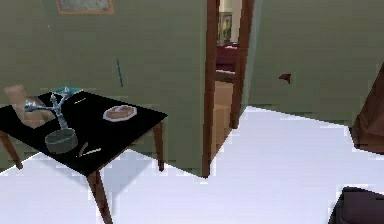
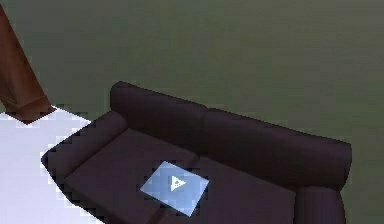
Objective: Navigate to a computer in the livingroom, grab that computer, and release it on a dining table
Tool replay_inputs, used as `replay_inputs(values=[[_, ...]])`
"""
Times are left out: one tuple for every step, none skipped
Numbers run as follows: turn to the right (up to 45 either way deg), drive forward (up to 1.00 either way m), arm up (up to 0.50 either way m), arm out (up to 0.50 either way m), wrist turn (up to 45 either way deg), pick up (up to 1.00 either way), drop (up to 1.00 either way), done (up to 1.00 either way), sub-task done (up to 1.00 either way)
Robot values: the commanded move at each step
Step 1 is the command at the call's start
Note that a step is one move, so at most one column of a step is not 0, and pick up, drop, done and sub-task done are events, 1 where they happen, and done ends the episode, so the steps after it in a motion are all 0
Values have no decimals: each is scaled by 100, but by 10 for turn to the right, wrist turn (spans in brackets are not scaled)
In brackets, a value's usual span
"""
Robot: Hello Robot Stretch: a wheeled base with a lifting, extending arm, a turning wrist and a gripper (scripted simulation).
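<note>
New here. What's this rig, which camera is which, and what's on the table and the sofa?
It is a simulated wheeled robot with one extending arm ending in a two-finger tool. The forward view looks ahead and slightly down: a black-topped wooden-legged table carries a small tree in a grey pot and a reddish flat dish, beside a wooden-framed doorway. The arm side view looks out sideways: a dark plum cushioned sofa with a pale blue flat square, likely the computer, on its seat.

Dark sofa [image 2: 240,138], computer [image 2: 174,187] on seat
</note>
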Motion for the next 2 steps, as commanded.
replay_inputs(values=[[0, 0, 44, 0, 0, 0, 0, 0, 0], [0, 0, 0, 28, 0, 0, 0, 0, 0]])
